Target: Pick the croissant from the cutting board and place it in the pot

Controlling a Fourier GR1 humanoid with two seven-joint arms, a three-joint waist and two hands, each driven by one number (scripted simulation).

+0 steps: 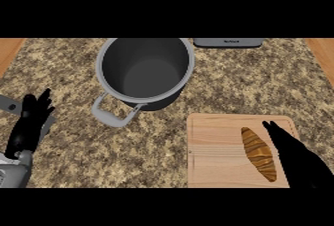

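the left hand (29,126) shows at the view's left edge, open and resting, fingers straight and pointing up, its grey forearm entering from the lower left corner. the right hand (294,152) comes in from the lower right, fingers straight and seemingly held close together, pointing up-left.

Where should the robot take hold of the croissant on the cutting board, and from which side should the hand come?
Probably at its thick middle. The croissant lies flat and lengthwise on the cutting board, tips pointing away from and toward the robot, so fingers can close across its width. The right hand is open right beside it, so coming from the right and above seems best. The pot stands open up-left.
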